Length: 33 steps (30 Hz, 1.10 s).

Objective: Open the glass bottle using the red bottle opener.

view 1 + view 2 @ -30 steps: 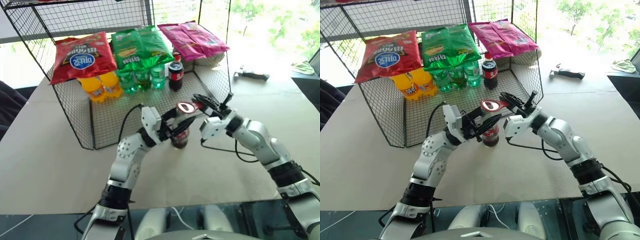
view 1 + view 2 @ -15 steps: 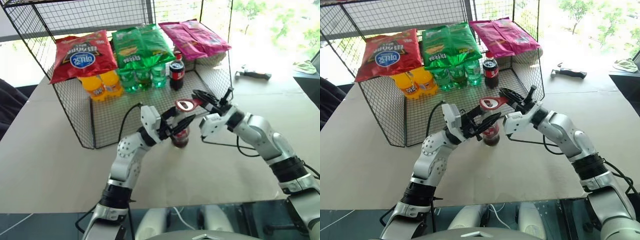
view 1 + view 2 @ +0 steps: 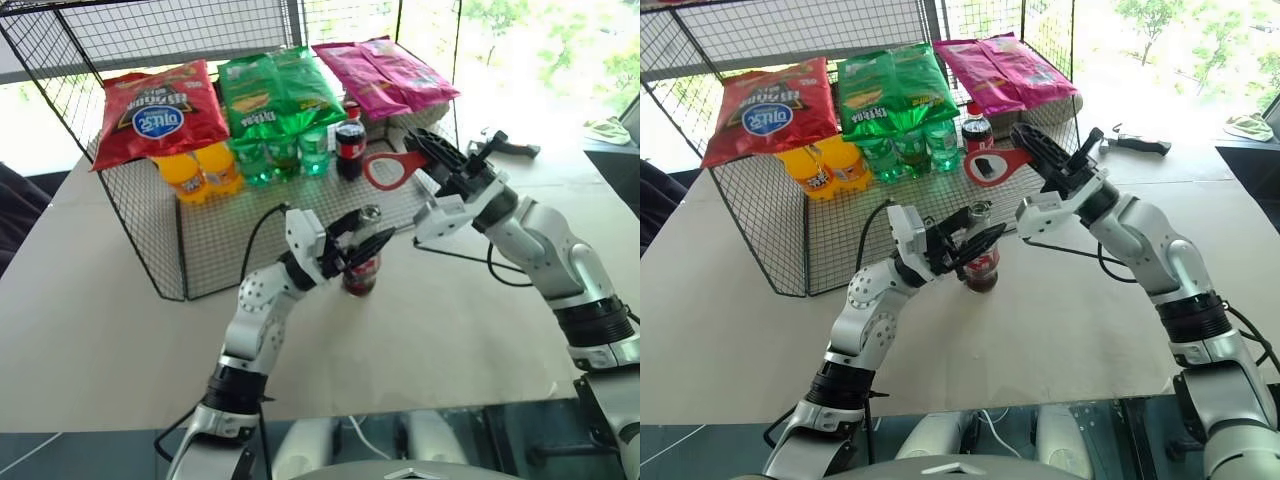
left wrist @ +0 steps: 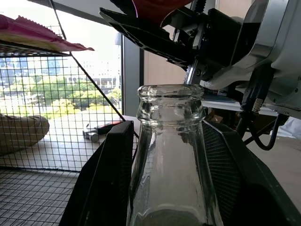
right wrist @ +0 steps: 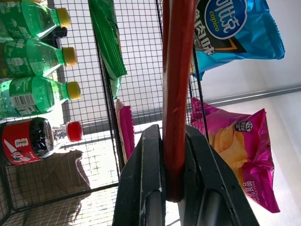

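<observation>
The glass bottle (image 3: pixel 361 272) stands upright on the table in front of the wire cage, dark liquid low in it. My left gripper (image 3: pixel 358 243) is shut on the glass bottle at its neck, one finger (image 4: pixel 106 181) on each side. In the left wrist view the bottle's lip (image 4: pixel 170 93) is bare glass with nothing on it. The red bottle opener (image 3: pixel 392 170) hangs in the air above and behind the bottle, apart from it, loop end towards the cage. My right gripper (image 3: pixel 437 160) is shut on the red bottle opener (image 5: pixel 177 89) at its handle.
The wire cage (image 3: pixel 150 215) holds orange bottles (image 3: pixel 200 172), green bottles (image 3: pixel 284 156) and a dark cola bottle (image 3: pixel 350 147), with a red bag (image 3: pixel 160 110), a green bag (image 3: pixel 275 92) and a pink bag (image 3: pixel 385 72) on top. A dark tool (image 3: pixel 508 149) lies far right.
My right gripper has lifted the red bottle opener up off the bottle's top, towards the cage, and rolled. The left gripper and the bottle have kept still.
</observation>
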Tool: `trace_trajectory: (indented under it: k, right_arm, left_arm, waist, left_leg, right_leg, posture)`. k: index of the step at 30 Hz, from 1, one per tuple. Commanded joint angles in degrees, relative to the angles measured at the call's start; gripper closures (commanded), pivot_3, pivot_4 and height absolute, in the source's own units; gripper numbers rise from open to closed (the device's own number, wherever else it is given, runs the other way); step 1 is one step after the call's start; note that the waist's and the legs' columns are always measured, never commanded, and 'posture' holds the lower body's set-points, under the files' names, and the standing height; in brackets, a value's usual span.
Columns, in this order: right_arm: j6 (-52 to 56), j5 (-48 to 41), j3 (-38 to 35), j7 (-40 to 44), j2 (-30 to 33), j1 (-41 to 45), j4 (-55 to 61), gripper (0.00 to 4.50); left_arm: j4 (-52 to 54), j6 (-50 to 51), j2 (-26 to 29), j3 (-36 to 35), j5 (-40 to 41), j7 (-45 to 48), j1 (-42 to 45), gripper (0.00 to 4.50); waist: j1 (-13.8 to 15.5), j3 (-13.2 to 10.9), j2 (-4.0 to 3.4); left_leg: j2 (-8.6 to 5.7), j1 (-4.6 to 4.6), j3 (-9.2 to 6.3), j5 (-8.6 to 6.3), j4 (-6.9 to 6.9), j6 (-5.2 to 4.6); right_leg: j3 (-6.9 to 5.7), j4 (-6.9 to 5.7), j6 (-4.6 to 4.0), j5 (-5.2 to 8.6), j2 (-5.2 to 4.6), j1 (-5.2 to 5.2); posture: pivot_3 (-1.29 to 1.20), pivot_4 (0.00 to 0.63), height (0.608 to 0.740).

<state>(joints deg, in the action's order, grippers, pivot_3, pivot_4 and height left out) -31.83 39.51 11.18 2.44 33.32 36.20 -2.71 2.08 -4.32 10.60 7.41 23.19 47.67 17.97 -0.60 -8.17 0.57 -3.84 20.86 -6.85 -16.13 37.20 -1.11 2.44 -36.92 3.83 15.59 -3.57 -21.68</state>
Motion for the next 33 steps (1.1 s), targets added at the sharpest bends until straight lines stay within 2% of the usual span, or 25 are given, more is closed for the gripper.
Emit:
trace_trajectory:
  k: [1, 8, 27, 28, 29, 32, 33]
  right_arm:
    - [-0.07, -1.00, -1.77, -1.01, 0.26, 0.21, 0.78, 4.50]
    - [-0.22, -2.04, -1.41, -1.11, -0.53, -0.35, 0.46, 4.50]
    - [1.58, -5.07, -1.56, -0.73, -3.50, -1.66, -0.44, 4.50]
    - [1.63, -5.12, -1.55, -0.75, -3.48, -1.67, -0.53, 4.50]
    - [1.72, -5.16, -1.55, -0.73, -3.46, -1.74, -0.52, 4.50]
    - [1.94, -5.33, -1.62, -0.72, -3.42, -1.89, -0.58, 4.50]
    - [1.98, -5.36, -1.64, -0.73, -3.42, -1.91, -0.64, 4.50]
  left_arm:
    - [-1.84, 0.48, 0.25, 0.09, -0.90, -0.08, -0.75, 2.61]
    - [0.53, 1.26, 0.22, -0.90, 1.97, 0.47, -0.94, 2.61]
    - [4.44, 3.92, 2.64, -0.94, 3.57, 1.33, -2.50, 2.61]
    - [4.40, 3.90, 2.66, -0.90, 3.56, 1.39, -2.45, 1.83]
    - [4.39, 3.87, 2.64, -0.92, 3.48, 1.33, -2.43, 1.62]
    - [4.34, 3.90, 2.62, -0.98, 3.35, 1.33, -2.36, 0.18]
    - [4.27, 3.89, 2.67, -0.94, 3.32, 1.47, -2.26, 0.03]
  waist:
    - [0.00, 0.00, 0.00]
    - [0.00, -0.01, 0.01]
    - [-0.05, -0.03, 0.00]
    - [-0.05, -0.03, 0.00]
    - [-0.07, -0.04, -0.01]
    - [-0.06, -0.08, 0.01]
    - [-0.07, -0.08, 0.01]
  left_leg:
    - [0.00, 0.00, 0.00, 0.00, 0.00, 0.00]
    - [0.00, 0.04, 0.00, 0.00, -0.01, 0.00]
    - [0.00, 0.18, 0.01, 0.00, -0.02, 0.00]
    - [0.00, 0.18, 0.01, 0.00, -0.02, 0.00]
    - [0.00, 0.19, 0.01, 0.00, -0.02, 0.00]
    - [0.00, 0.25, 0.01, 0.00, -0.02, 0.00]
    - [0.00, 0.27, 0.01, 0.00, -0.02, 0.00]
  right_leg:
    - [0.00, 0.00, 0.00, 0.00, 0.00, 0.00]
    - [0.00, 0.00, 0.00, 0.00, 0.00, -0.01]
    - [0.02, 0.05, 0.00, 0.00, 0.00, -0.12]
    - [0.02, 0.06, 0.00, 0.00, 0.00, -0.12]
    - [0.02, 0.06, 0.00, 0.00, 0.00, -0.13]
    - [0.01, 0.06, 0.00, 0.00, 0.01, -0.19]
    - [0.01, 0.06, 0.00, 0.00, 0.00, -0.21]
  posture:
    - [0.00, 0.150, 0.740]
    - [0.00, 0.150, 0.740]
    - [0.00, 0.150, 0.740]
    - [0.00, 0.150, 0.740]
    - [0.00, 0.150, 0.740]
    - [0.00, 0.150, 0.740]
    - [0.00, 0.150, 0.740]
